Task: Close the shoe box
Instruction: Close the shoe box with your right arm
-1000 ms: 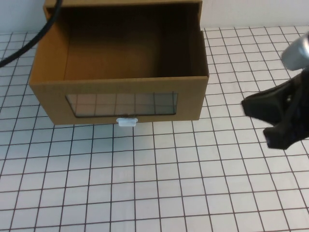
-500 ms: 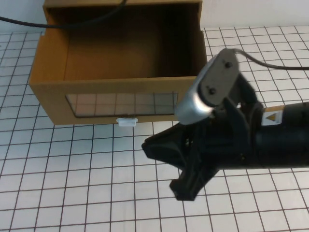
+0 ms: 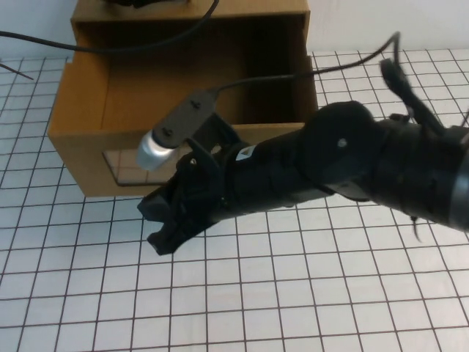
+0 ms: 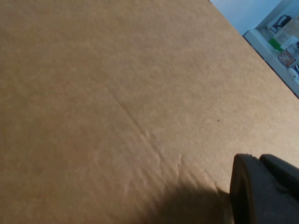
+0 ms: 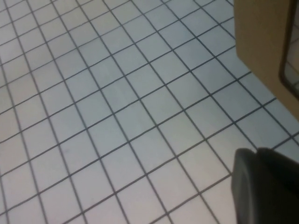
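High view: right claw [image 3: 167, 220] fronting shoe box [image 3: 77, 117]; left claw [image 4: 264, 191] against cardboard.

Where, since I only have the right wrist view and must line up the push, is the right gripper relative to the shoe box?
Observer: In the high view, the right gripper hangs over the table, just in front of the shoe box and its windowed front panel.
Operator: Is the drawer open?
Observer: Yes. It is pulled out toward the robot, and its inside is exposed and empty where visible.
Operator: And the left gripper?
Observer: The left wrist view shows the left gripper close against plain brown cardboard. I cannot tell which face.
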Action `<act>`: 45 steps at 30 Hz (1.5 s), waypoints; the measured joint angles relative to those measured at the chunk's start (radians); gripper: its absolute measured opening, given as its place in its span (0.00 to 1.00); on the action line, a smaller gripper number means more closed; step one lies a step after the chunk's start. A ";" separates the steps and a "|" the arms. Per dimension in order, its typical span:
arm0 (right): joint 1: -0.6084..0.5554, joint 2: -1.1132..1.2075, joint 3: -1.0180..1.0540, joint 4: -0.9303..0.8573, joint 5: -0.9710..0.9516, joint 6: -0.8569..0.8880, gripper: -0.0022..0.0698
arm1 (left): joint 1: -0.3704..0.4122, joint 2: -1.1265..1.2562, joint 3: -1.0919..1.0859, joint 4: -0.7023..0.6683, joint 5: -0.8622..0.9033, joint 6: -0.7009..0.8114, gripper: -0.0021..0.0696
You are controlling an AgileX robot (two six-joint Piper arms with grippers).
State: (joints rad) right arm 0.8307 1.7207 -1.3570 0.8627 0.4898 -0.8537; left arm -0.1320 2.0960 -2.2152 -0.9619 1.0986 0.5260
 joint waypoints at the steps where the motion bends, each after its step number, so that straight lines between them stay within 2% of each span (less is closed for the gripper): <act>1: 0.000 0.032 -0.021 0.002 -0.004 -0.003 0.01 | 0.000 0.000 0.000 0.001 0.000 0.000 0.02; 6: -0.021 0.165 -0.166 0.008 0.005 -0.022 0.01 | 0.000 0.001 0.000 0.001 0.004 0.000 0.02; 15: -0.182 0.323 -0.437 0.040 0.115 -0.028 0.01 | 0.000 0.001 0.000 0.001 0.014 0.004 0.02; 22: -0.237 0.381 -0.555 0.069 0.157 -0.030 0.01 | 0.000 0.001 0.000 0.001 0.016 0.004 0.02; 35: -0.251 0.391 -0.587 0.060 0.182 -0.076 0.01 | 0.000 0.002 0.000 0.001 0.016 0.006 0.02; 45: -0.255 0.181 -0.588 -0.024 0.139 -0.109 0.01 | -0.004 0.002 -0.002 0.016 0.018 0.020 0.02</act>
State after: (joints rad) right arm 0.5757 1.9013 -1.9449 0.8391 0.6289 -0.9627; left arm -0.1361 2.0982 -2.2174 -0.9456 1.1164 0.5456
